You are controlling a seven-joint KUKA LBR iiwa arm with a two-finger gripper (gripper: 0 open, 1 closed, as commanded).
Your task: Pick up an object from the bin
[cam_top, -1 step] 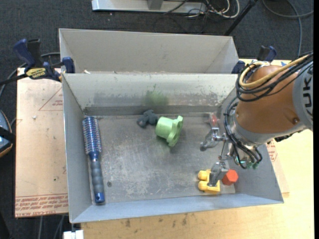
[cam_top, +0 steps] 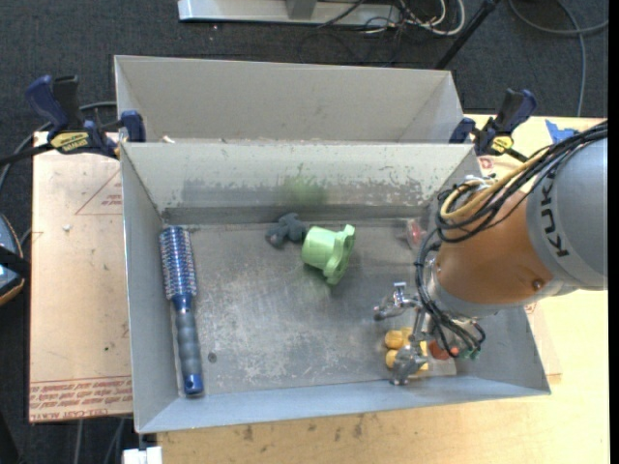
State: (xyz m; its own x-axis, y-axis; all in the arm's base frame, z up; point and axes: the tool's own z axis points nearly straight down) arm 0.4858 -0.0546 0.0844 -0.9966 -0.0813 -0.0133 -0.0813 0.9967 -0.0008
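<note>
Camera view: gripper spread over small yellow piece, half hidden by wrist.

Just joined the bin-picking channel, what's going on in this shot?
The arm's hand is down in the lower right corner of the bin, fingers apart, with a small yellow-orange thing lying between them, not clamped. The blue hairbrush lies along the left wall. The green plastic cup, with a dark grey piece beside it, sits near the back wall, well apart from the hand.
</note>
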